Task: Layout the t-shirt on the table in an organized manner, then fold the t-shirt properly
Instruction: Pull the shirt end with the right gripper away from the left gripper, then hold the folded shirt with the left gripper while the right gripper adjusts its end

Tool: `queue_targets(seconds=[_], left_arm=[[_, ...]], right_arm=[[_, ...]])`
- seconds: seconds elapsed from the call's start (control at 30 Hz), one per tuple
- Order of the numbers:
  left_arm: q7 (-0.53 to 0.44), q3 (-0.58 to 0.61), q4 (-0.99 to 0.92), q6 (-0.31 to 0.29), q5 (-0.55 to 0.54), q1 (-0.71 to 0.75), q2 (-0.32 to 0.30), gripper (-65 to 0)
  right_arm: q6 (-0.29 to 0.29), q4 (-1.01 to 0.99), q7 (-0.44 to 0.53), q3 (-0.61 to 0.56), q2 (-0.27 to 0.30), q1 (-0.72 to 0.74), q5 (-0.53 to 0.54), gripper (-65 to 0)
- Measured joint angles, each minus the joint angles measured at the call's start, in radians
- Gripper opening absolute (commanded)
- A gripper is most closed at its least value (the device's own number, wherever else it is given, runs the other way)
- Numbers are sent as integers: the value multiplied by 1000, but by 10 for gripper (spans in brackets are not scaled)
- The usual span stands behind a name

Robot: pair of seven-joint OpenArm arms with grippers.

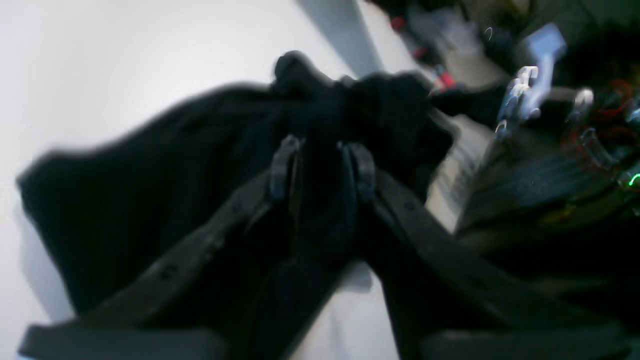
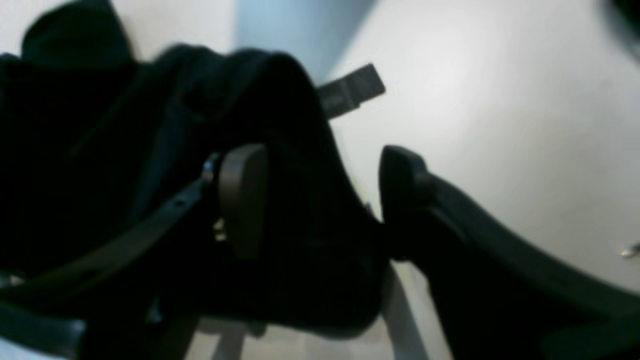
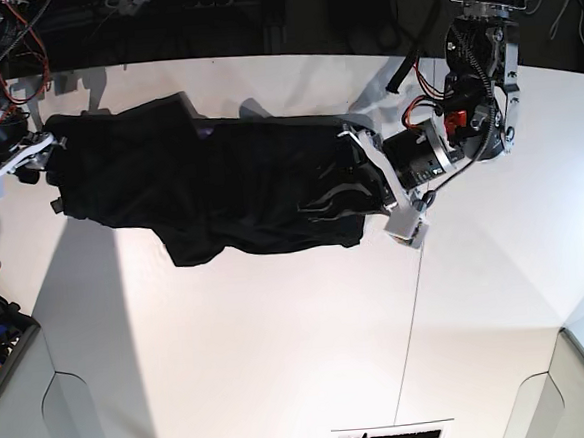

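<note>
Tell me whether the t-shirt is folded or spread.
Neither: the t-shirt lies rumpled on the table, its print hidden.

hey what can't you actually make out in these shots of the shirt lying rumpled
- Shirt print: not visible in any view; only black cloth shows.
- Left tool grip: left wrist view is motion-blurred; dark fingers merge with dark cloth.
- Right tool: right wrist view is blurred, with cloth lying on the table below the fingers.
- Right arm: base view's left edge cuts it off.

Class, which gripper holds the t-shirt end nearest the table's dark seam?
Neither: the left gripper, on the base view's right, is only above it; the right gripper is only near the far end.
</note>
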Motion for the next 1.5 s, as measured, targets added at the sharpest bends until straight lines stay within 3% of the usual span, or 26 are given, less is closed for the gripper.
queue_targets(seconds=[0.1,0.27,0.37,0.5,0.6,0.63,0.67,0.8,0.9,1.03,1.07,1.13,1.17,1.4,1.5], left_arm=[[11,0,35,-4,16,2,-1,-503],[-3,0,25,-3,209,27,-2,-503],[-89,2,-25,-3,273,45,-47,-503],[-121,-50,-68,-3,282,46,-104,-503],[-124,-105,-68,-3,243,44,-101,-503],[-124,-113,-68,-3,241,44,-101,-503],[-124,-114,-68,-3,241,44,-101,-503],[-124,-111,-68,-3,254,44,-101,-503],[-124,-111,-68,-3,282,44,-101,-503],[-124,-111,-68,-3,284,44,-101,-503],[-116,-111,-68,-3,283,45,-101,-503],[-109,-111,-68,-3,284,47,-101,-503],[-109,-111,-68,-3,285,49,-101,-503],[-109,-111,-68,-3,273,56,-101,-503],[-109,-111,-68,-3,217,55,-101,-503]], right_arm=[[0,0,-5,10,23,-1,-6,-650],[0,0,-4,10,44,0,64,-650],[0,0,-5,11,43,0,89,-650],[0,0,-5,11,43,0,90,-650],[0,0,-5,11,43,0,89,-312],[0,0,-5,11,43,0,89,-253],[0,0,-5,11,43,0,90,-240],[2,-39,3,-40,47,0,50,-241],[3,-100,111,-125,44,0,-47,-241],[3,-104,170,-201,46,0,-57,-254],[3,-95,168,-209,46,0,-62,-317],[3,-71,161,-210,45,0,-85,-574],[3,-53,158,-210,46,0,-92,-650],[-4,79,85,-205,46,-2,-76,-650],[-4,86,79,-205,46,-2,-12,-650]])
